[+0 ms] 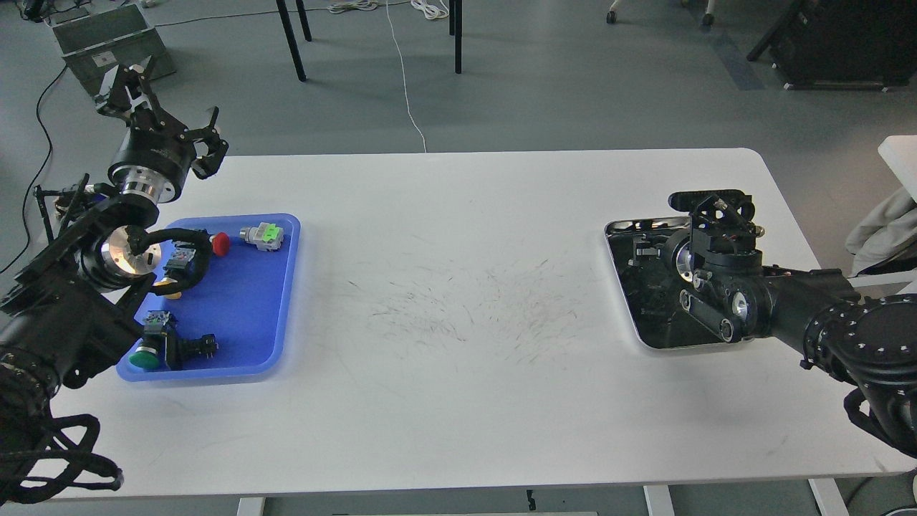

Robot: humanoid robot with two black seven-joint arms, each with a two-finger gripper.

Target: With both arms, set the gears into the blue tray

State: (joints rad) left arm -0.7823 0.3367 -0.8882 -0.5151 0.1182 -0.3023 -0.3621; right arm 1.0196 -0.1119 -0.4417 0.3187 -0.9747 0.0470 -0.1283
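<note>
A: Gears — they're the switch-like parts in the blue tray. If there are any more, they're on the dark floor of the shiny steel tray at the right of the worktop, but the reflections and the arm in front hide too much to tell.

B: Blue tray?

A: Shallow blue plastic tray with rounded corners sits at the left end of the white worktop. It holds a red-capped push-button switch, a grey block with a green top and a green-capped switch near the front edge. These are the gears.

B: Left tool?

A: Left tool is raised above the worktop's back-left corner, behind the blue tray. Claw fingers are spread apart, nothing between them. The left arm's wrist and cables overlap the tray's left side.

B: Right tool?

A: Right tool is over the steel tray, near its far edge. Seen dark against the dark floor; can't tell how far apart the fingers are or whether it has hold of anything.

B: Worktop between?

A: Scuff marks across the middle. The trays are well apart.
</note>
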